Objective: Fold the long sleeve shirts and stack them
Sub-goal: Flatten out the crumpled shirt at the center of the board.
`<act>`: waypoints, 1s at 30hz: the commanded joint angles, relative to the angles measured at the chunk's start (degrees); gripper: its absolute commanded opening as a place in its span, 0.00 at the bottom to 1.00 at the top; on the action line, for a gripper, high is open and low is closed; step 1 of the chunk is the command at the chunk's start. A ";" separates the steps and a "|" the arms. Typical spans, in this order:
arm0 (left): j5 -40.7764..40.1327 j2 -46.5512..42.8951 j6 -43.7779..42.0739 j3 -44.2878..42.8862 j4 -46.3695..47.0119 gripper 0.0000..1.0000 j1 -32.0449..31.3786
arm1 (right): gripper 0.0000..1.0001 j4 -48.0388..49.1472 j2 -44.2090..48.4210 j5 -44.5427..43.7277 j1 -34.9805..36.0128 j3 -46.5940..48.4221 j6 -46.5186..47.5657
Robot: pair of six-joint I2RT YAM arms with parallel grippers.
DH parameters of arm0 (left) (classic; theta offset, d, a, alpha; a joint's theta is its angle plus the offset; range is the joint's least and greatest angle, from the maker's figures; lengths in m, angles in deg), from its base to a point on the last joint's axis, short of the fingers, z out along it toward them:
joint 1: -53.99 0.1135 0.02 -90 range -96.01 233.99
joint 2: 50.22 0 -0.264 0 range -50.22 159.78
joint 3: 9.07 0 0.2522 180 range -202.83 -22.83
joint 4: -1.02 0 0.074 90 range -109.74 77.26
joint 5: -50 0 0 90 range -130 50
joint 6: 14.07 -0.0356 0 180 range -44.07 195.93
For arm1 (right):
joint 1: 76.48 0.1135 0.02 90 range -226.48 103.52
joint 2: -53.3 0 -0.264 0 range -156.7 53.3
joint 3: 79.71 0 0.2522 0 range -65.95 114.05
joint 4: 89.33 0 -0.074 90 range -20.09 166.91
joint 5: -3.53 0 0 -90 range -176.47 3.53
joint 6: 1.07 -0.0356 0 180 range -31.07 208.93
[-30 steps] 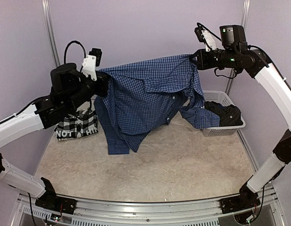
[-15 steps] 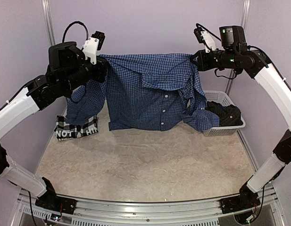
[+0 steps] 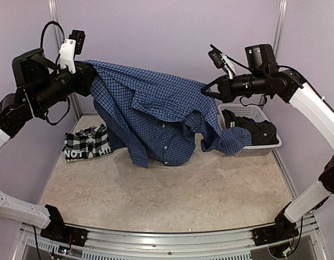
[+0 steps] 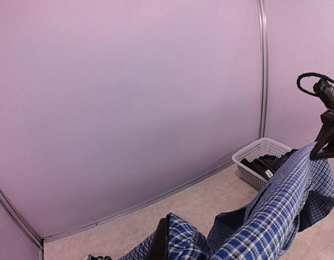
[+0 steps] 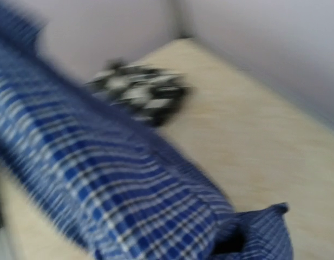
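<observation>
Lilac walls close in a pale, speckled counter [image 3: 172, 200], and your two arms rise from its near edge. Above the middle of the counter you have the blue checked shirt [image 3: 156, 108] strung in the air between both arms. Your left pincer [image 3: 89, 75] is clamped tight on one top corner of it, high at the left. Your right pincer [image 3: 206, 90] is clamped tight on the other end, lower and at the right, so the top edge slopes down from left to right. The body of the shirt hangs crumpled below that line, buttons showing. Its lowest hem comes down to about counter level; you cannot tell whether it touches. One sleeve trails at the right, over the near left corner of the white basket [image 3: 267, 147], and a dark garment [image 3: 257, 130] lies in that basket. At the left, the black-and-white plaid shirt [image 3: 86, 145] lies bunched on the counter, white letters showing, partly behind the hanging blue one. Your right wrist view is blurred
</observation>
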 commanded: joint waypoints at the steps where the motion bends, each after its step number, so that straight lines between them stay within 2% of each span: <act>1: -0.29 -5.32 1.50 -3.73 -0.91 0.00 -1.55 | 0.00 -0.32 1.58 12.00 2.07 -2.71 1.94; 3: -0.23 -4.48 0.86 -6.33 -2.47 0.00 -3.23 | 0.00 -0.24 2.10 12.20 2.35 -3.19 1.75; 7: 1.45 -0.53 -0.48 -10.51 -3.05 0.00 -6.29 | 0.00 -0.50 4.16 4.74 1.47 -3.84 -0.41; 11: 2.23 6.74 -1.59 -14.56 -2.95 0.00 -5.91 | 0.00 -3.66 3.80 -3.80 -1.77 -5.39 -2.57; 15: 4.46 15.60 -0.88 -15.75 -3.09 0.00 -2.95 | 0.00 -6.07 2.22 -8.51 -3.79 -9.35 -2.56; 19: 9.63 23.16 1.87 -14.22 -0.54 0.00 0.98 | 0.00 -3.88 1.96 -9.70 -6.56 -15.96 -3.52; 23: 16.23 28.58 4.32 -15.49 -0.16 0.00 1.38 | 0.00 -2.10 0.44 -13.94 -9.13 -20.49 -4.47; 28: 28.27 34.76 11.43 -21.77 -5.75 0.00 1.03 | 0.00 0.54 -1.46 -15.85 -12.54 -22.68 -5.27; 30: 32.90 37.38 13.99 -22.65 -6.42 0.00 0.45 | 0.03 1.65 -1.82 -14.79 -12.69 -22.71 -5.13</act>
